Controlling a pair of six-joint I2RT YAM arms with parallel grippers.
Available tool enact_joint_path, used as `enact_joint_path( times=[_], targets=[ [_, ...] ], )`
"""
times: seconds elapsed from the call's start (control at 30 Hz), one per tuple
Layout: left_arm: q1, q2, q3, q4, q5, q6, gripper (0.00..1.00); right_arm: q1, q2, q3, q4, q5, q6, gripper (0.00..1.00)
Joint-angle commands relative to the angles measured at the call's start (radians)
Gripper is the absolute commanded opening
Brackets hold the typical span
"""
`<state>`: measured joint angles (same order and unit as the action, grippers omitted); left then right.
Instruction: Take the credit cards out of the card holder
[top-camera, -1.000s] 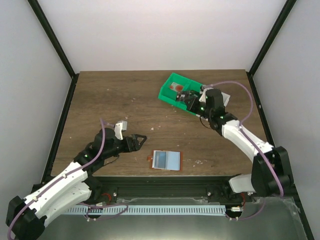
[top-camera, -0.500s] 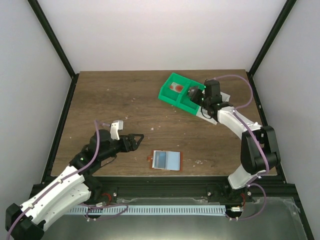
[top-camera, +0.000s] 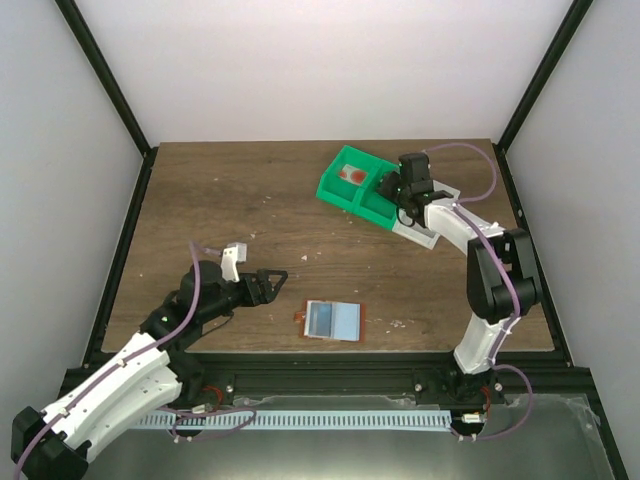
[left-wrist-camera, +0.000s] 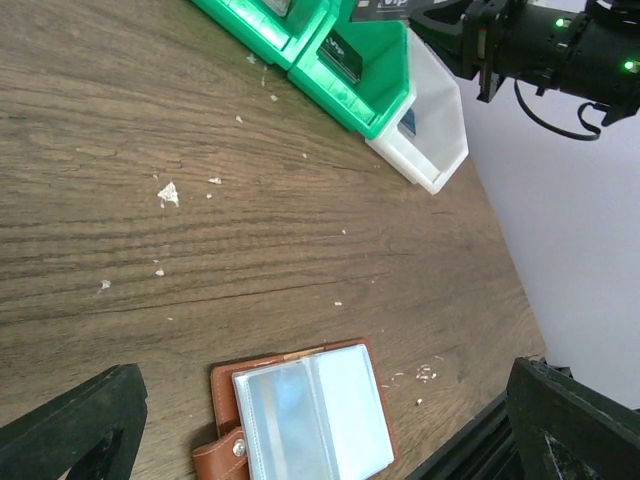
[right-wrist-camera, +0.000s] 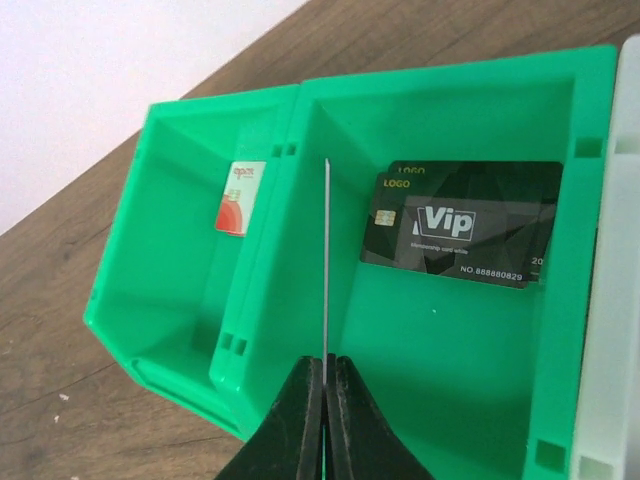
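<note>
The card holder (top-camera: 333, 320) lies open on the table near the front edge, reddish-brown with pale clear inner sleeves; it also shows in the left wrist view (left-wrist-camera: 305, 420). My left gripper (top-camera: 275, 280) is open and empty, just left of the holder and above the table (left-wrist-camera: 325, 378). My right gripper (top-camera: 388, 185) is shut on a thin card (right-wrist-camera: 325, 260), seen edge-on, held over the green tray (right-wrist-camera: 290, 95). It hangs above the tray's right compartment. Two black VIP cards (right-wrist-camera: 465, 225) lie in the right compartment. A red-and-white card (right-wrist-camera: 240, 197) lies in the left one.
The green tray (top-camera: 335, 187) stands at the back right of the table, with a white tray (top-camera: 420, 232) against its right side. Both show in the left wrist view, green (left-wrist-camera: 350, 60) and white (left-wrist-camera: 430, 130). Small pale crumbs dot the wood.
My right gripper has moved right and down with the card, over the green compartments. My left arm has drawn back slightly to the left.
</note>
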<state>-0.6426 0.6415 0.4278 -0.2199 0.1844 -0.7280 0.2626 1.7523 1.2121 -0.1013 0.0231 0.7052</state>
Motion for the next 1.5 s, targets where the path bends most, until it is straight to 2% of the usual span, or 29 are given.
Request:
enact_joint_path(
  times=[0.0,0.67,1.17,1.47],
  targets=[
    [0.005,0.003,0.003,0.005,0.005,0.008,1.0,-0.01,0.057,0.067,-0.035,0.007,0.048,0.01],
    [0.006,-0.075,-0.015,0.007,-0.002,-0.005,1.0,-0.013,0.198,0.141,-0.003,0.065,0.122,0.0],
    [0.005,-0.035,-0.021,0.022,0.004,0.001,1.0,-0.051,0.26,0.17,0.061,0.051,0.166,0.01],
    [0.007,-0.017,-0.022,0.032,0.003,0.009,1.0,-0.057,0.281,0.194,0.058,0.036,0.169,0.04]
  ],
)
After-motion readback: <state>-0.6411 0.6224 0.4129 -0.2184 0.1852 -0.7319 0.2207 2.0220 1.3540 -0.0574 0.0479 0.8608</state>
